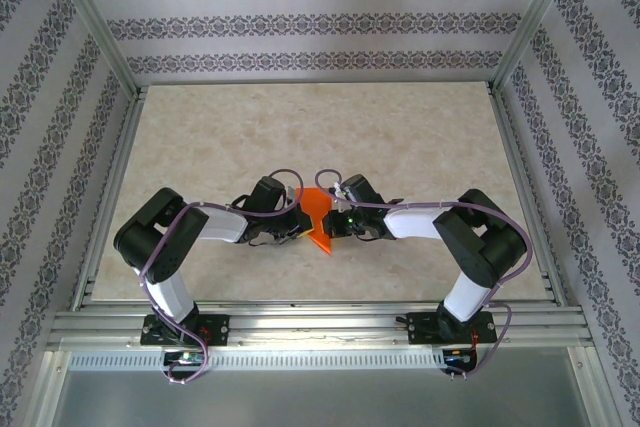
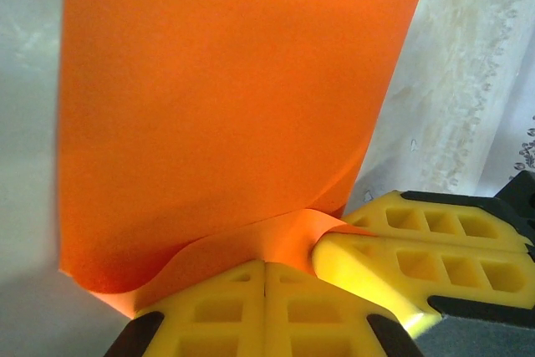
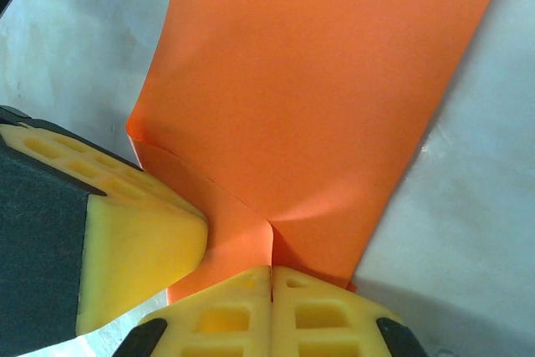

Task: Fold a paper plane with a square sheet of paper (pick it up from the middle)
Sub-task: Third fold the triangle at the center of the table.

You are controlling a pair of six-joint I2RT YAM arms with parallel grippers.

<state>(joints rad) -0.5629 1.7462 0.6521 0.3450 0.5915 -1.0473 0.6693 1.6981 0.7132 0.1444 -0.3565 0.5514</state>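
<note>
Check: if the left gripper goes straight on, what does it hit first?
The paper it is shut on, which runs straight ahead of the left gripper. The right gripper sits just beside that line, probably clear, though depth is unclear.

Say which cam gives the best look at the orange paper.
Left wrist: the orange paper appears large and sharp, flat face plus curled lower edge, pinched by the left claw and right claw. Right wrist is equally close, showing a crease. Top external shows it small, between the arms.
</note>
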